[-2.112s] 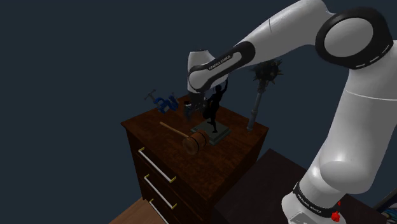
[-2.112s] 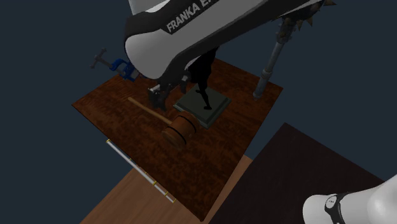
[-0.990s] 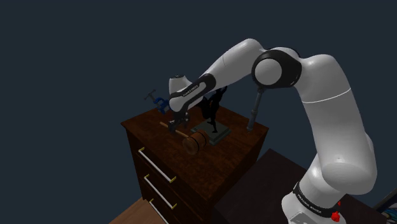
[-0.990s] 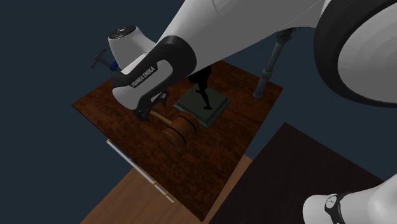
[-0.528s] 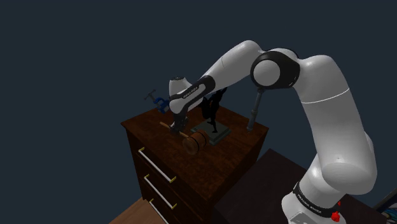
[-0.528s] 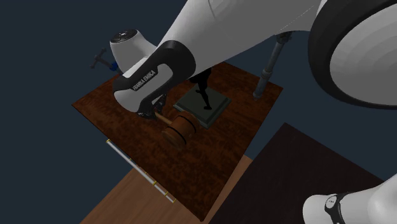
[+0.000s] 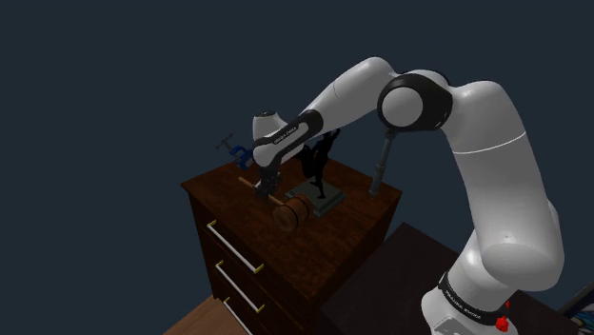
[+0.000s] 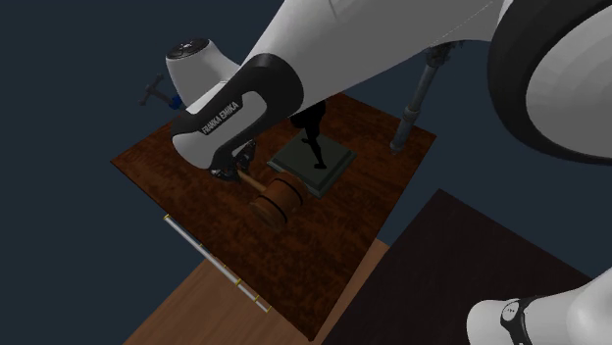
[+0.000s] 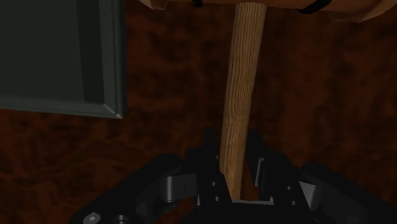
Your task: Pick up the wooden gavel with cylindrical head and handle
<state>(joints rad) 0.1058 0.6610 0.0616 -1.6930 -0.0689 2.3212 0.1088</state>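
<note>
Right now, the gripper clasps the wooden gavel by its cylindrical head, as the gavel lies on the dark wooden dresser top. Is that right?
Not quite. The gripper is open around the gavel's handle, not its head; the wrist view shows a gap beside the handle, with the head farther out. The gavel does lie on the dresser top.

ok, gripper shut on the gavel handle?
Not shut yet: the gripper has its fingers open on either side of the gavel handle.

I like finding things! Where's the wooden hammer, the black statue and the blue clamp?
wooden hammer (image 9: pixel 242 83): wrist view, on its handle.
black statue (image 8: pixel 329 165): second exterior view, on its dark green base.
blue clamp (image 7: pixel 244 155): shoulder view, on its blue body.
</note>
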